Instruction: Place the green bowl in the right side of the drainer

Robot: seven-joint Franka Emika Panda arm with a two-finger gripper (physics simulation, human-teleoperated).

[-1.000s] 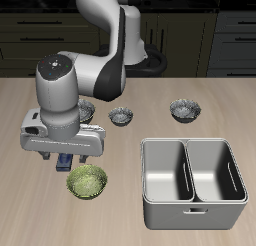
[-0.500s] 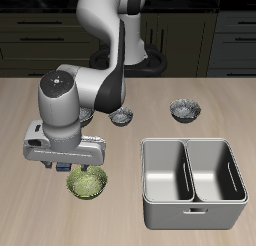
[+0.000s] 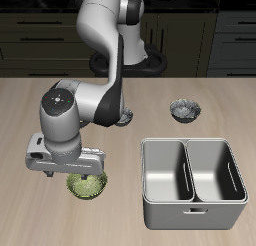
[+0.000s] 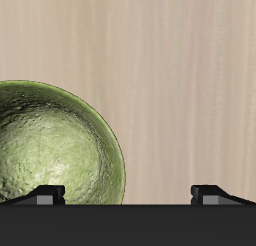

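The green bowl (image 3: 90, 187) sits on the table near the front edge, partly hidden under my hand. In the wrist view the green bowl (image 4: 50, 145) shows its mottled inside from close above. My gripper (image 3: 82, 176) hangs low right over the bowl, open and holding nothing. In the wrist view my gripper (image 4: 128, 195) has its fingertips (image 4: 45, 194) wide apart: one over the bowl's inside, the other over bare table beyond the rim. The drainer (image 3: 187, 172), a grey two-compartment tub, stands beside the bowl and apart from it, with nothing in either compartment.
A grey silvery bowl (image 3: 185, 110) sits farther back behind the drainer. Another grey bowl (image 3: 123, 116) shows partly behind my arm. Dark cabinets run along the back of the table.
My gripper has moved toward the table's front edge and down, from behind the green bowl to just above it. The bowl has not moved.
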